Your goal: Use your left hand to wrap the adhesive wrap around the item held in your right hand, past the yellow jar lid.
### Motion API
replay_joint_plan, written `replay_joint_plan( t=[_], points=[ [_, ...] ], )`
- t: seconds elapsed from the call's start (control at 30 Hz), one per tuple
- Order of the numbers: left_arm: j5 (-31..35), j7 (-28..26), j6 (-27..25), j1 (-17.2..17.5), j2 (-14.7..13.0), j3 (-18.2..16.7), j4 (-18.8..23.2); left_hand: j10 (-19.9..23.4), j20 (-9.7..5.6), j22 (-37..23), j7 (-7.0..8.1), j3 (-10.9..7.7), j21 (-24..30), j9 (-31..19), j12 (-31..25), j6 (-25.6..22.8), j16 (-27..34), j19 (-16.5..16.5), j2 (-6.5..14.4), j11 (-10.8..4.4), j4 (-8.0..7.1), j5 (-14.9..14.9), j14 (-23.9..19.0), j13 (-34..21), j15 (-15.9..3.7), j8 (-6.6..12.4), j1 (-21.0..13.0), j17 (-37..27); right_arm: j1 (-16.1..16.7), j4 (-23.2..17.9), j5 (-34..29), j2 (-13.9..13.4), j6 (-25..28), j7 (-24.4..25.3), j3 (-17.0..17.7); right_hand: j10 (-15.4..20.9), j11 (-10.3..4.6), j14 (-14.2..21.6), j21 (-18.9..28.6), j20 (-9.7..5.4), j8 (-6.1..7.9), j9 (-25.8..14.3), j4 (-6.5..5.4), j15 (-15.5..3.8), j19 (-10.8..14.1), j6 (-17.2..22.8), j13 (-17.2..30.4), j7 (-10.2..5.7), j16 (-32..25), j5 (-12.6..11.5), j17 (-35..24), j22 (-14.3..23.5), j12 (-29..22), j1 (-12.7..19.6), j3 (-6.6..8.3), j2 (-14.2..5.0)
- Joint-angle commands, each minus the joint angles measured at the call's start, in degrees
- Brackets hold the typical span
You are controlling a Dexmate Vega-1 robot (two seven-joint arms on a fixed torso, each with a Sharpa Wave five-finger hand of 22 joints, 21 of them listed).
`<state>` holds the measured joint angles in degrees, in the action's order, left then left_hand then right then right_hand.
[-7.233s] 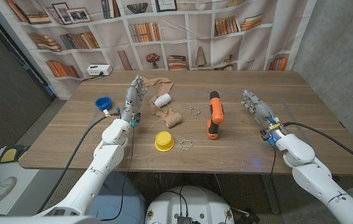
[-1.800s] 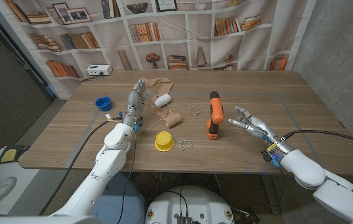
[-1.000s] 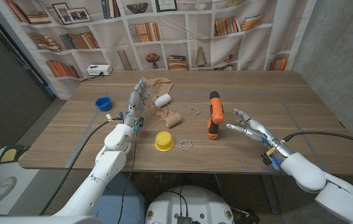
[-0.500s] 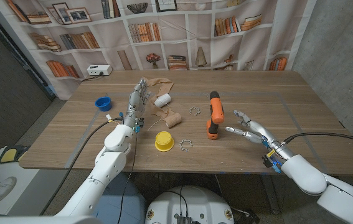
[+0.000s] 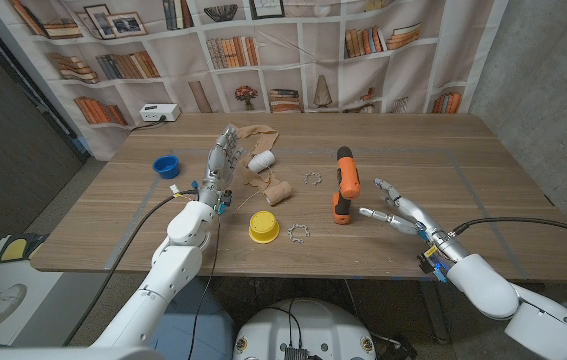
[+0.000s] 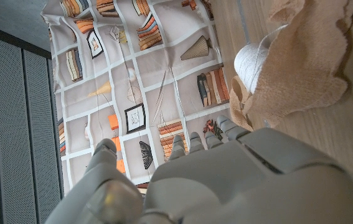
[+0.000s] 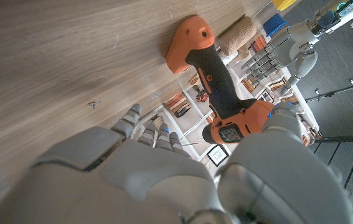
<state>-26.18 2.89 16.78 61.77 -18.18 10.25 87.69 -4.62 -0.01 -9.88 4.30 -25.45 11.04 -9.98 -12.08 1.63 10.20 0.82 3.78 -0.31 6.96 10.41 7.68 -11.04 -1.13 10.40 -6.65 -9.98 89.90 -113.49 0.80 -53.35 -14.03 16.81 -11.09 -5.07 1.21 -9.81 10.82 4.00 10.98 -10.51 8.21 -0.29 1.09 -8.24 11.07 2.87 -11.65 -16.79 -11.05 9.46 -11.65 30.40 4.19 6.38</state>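
Drill (image 5: 344,183) stands upright on the table (image 5: 503,190), base end down. The right hand (image 5: 393,209) hovers just beside it, fingers spread and holding nothing, so it is the nearer hand. The left hand (image 5: 219,160) stands open by the wrap (image 5: 276,191), beyond the yellow lid (image 5: 263,226).

The drill (image 5: 344,184) stands mid-table, with the right hand (image 5: 395,209) just to its right. A gear (image 5: 312,179) sits left of the drill, another (image 5: 298,233) before it. The lid (image 5: 263,227) lies left of that — behind it the wrap roll (image 5: 278,192), then the crumpled wrap (image 5: 258,138). The left hand (image 5: 219,160) stands beside these, a cup (image 5: 166,165) farther left.
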Motion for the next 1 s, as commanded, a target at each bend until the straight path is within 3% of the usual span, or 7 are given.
replay_joint_plan(
  t=[0.03, 0.73, 0.83, 1.0],
  points=[
    [-0.3, 0.17, 0.19, -0.04, -0.18, 0.18, -0.25, 0.04, -0.06, -0.13, -0.15, -0.24, 0.01, -0.12, -0.13, -0.19, 0.26, -0.17, 0.39, -0.06, 0.27, -0.19, 0.12, -0.13, 0.32, 0.16, -0.08, -0.15, -0.93, 0.62, -1.27, 0.66, 0.25, 1.89, -1.59, -0.59, 0.22, -1.45, -0.08, -0.33, -0.21, -0.26, -0.12, -0.06, 0.2, -0.44, 0.31, 0.1, 0.18, -0.34, -0.17, 0.14, 0.21, 0.55, -0.23, -0.06],
    [-0.96, 0.31, 0.32, 0.53, -0.66, -0.61, -0.69, -0.06, -0.08, -0.13, -0.06, -0.25, 0.01, -0.12, -0.09, -0.13, 0.24, -0.21, 0.38, -0.04, 0.27, -0.2, 0.18, -0.13, 0.4, 0.12, -0.06, -0.16, -4.7, 2.16, -1.7, 1.94, 1.42, 1.72, -4.62, -0.21, 0.53, -1.41, -0.17, -0.37, 0.14, -0.3, -0.25, 0.19, 0.1, 0.01, 0.33, 0.12, 0.15, -0.56, -0.16, 0.14, -0.01, 1.08, -0.4, -0.23],
    [-0.95, 0.35, 0.22, 0.35, -0.67, -0.62, -0.87, -0.06, -0.07, -0.13, -0.05, -0.25, 0.01, -0.12, -0.09, -0.13, 0.23, -0.2, 0.38, -0.03, 0.27, -0.2, 0.21, -0.13, 0.43, 0.12, -0.05, -0.16, -5.09, 1.74, -2.97, 1.71, 2.44, 1.98, -5.04, 1.88, -0.37, -0.79, -0.16, -0.31, 0.22, -0.34, -0.34, -0.65, 0.17, 0.04, 0.48, 0.08, -0.1, -0.69, -0.17, 0.14, -0.85, 1.42, -0.54, -0.35],
    [-1.0, 0.46, 0.07, 0.09, -0.59, -0.62, -1.19, -0.03, -0.04, -0.13, -0.12, -0.25, 0.01, -0.12, -0.1, -0.09, 0.24, -0.2, 0.38, -0.02, 0.27, -0.2, 0.19, -0.13, 0.43, 0.1, -0.04, -0.16, -5.81, 1.96, -2.97, 1.87, 2.82, 1.79, -5.64, 2.27, -0.61, -0.65, -0.14, -0.4, 0.27, -0.35, -0.36, -0.96, 0.25, 0.11, 0.58, 0.21, -0.14, -0.74, -0.17, 0.14, -1.0, 1.56, -0.59, -0.38]
  ],
)
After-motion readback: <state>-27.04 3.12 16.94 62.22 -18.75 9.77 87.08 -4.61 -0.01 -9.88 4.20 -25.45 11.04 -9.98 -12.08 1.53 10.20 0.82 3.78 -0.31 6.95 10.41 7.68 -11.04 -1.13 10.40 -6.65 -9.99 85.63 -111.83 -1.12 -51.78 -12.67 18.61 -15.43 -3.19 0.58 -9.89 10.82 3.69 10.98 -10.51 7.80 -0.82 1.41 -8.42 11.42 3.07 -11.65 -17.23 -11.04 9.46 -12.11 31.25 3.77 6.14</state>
